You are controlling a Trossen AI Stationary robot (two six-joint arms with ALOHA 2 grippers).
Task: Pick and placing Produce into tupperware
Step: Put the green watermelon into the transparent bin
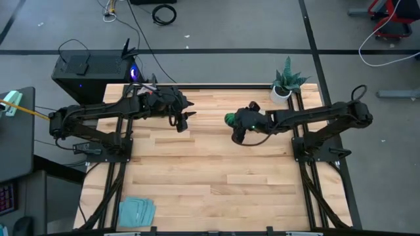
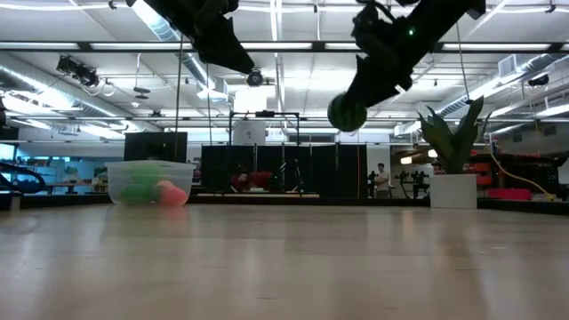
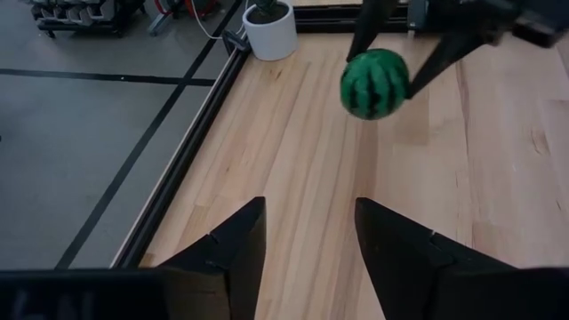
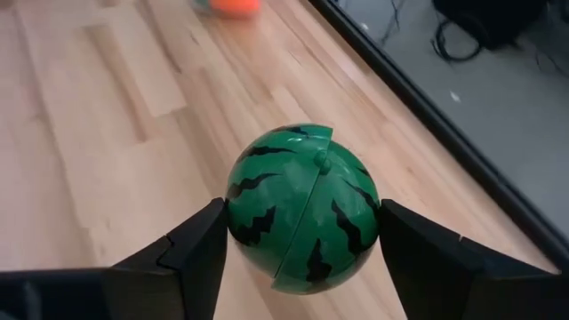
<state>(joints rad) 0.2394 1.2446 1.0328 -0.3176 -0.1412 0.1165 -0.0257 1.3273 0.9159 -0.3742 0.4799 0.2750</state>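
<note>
A: The right tool (image 4: pixel 302 244) was pinching the dark green striped ball (image 4: pixel 302 206), a two-piece plastic toy watermelon, one dark finger on either side of it. In the low view the ball (image 2: pixel 347 114) hung well above the wooden table (image 1: pixel 216 177), clear of the boards.

B: And the left tool (image 3: pixel 307 249)?

A: It hovered over the back left of the table with its fingers spread and nothing between them, looking across at the ball (image 3: pixel 374 84). The small clear plastic tub (image 2: pixel 149 183) sat on the table's left side in the low view, already holding something light green and something orange-red. The high view hid the tub under the left arm.

B: So what could have gone wrong from there?

A: Probably three things. The ball was round and smooth and was held only at two points, so a jolt in the carry might have rolled it out of the grip. A seam ran across it between the fingers, so squeezing harder might have split the halves. And the left arm stood near the tub, so the right arm's path there looked crowded; a brush between arms could have knocked the ball loose or shoved the tub.
</note>
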